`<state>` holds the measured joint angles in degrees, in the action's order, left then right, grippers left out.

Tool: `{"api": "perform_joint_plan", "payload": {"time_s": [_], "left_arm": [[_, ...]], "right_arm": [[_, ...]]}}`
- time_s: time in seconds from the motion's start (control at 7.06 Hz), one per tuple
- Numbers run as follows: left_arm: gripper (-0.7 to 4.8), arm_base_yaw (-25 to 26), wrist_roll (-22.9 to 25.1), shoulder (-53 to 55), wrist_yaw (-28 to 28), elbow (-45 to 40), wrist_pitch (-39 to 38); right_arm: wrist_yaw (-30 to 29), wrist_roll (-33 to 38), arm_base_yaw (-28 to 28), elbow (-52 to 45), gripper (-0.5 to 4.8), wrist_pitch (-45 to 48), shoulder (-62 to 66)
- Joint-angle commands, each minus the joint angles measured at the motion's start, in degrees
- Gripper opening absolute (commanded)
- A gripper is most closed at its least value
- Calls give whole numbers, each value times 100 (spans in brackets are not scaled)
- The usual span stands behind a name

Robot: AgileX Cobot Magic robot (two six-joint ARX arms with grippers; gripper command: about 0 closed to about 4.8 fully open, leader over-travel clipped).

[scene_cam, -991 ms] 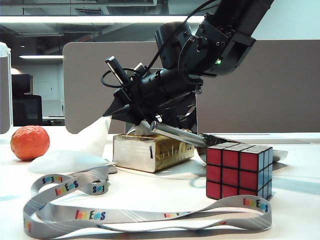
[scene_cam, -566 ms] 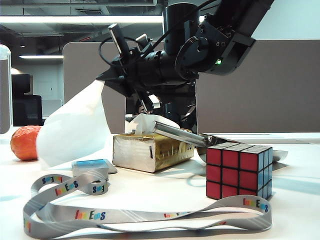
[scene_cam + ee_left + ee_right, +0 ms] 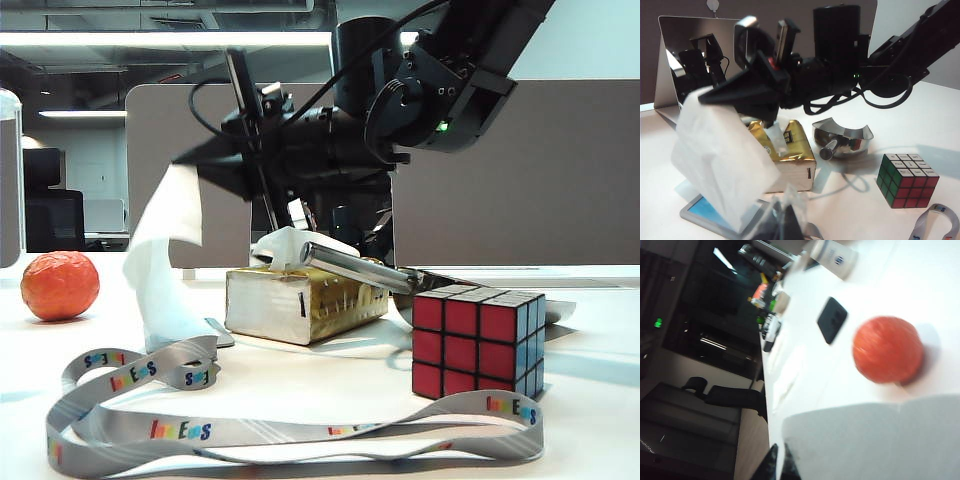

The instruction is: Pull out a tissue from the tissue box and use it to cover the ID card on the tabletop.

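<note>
My right gripper (image 3: 187,160) is shut on the top edge of the white tissue (image 3: 165,270). It holds the sheet well above the tabletop (image 3: 330,385), left of the gold tissue box (image 3: 300,302). The sheet hangs limp, its lower end down by the ID card. In the left wrist view the light blue ID card (image 3: 702,211) lies flat, partly behind the tissue (image 3: 722,160), with the tissue box (image 3: 792,160) beyond it. Another tissue (image 3: 285,245) pokes out of the box top. My left gripper (image 3: 785,222) is held well above the table, shut and empty. The right wrist view shows the right gripper (image 3: 781,462) pinching the tissue (image 3: 875,440).
A Rubik's cube (image 3: 478,340) stands right of the box. The grey lanyard (image 3: 200,430) loops across the front. An orange ball (image 3: 60,285) rests at the far left. A metal ladle (image 3: 842,137) lies behind the box, beside a shiny panel (image 3: 680,60).
The right gripper rose and swung left while turning at the wrist. The tissue lifted off the table and now hangs down narrow and vertical. The left arm stayed still.
</note>
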<state>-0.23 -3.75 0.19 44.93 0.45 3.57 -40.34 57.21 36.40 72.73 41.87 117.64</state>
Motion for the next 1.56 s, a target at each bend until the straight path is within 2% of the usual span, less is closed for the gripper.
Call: {"api": "perform_joint_plan", "payload": {"time_s": [0.14,0.28,0.42,0.99,1.13,1.42,1.56], "left_arm": [[-6,-7,-13,4,11,17,24],[-6,-7,-13,4,11,17,26],[-6,-7,-13,4,11,17,28],[-6,-7,-13,4,13,17,28],[-6,-7,-13,4,11,17,28],[-6,-7,-13,4,11,17,31],[-6,-7,-13,4,11,17,31]], "right_arm": [[-39,133,9,525,-6,1193,-33],[-133,153,72,1154,-6,1043,-33],[330,114,74,1974,-7,-367,439],[160,131,188,2304,-6,-669,887],[-1060,308,160,2302,-6,-752,872],[-1027,389,79,2299,-7,-920,846],[-929,385,-11,2297,-7,-1322,846]]}}
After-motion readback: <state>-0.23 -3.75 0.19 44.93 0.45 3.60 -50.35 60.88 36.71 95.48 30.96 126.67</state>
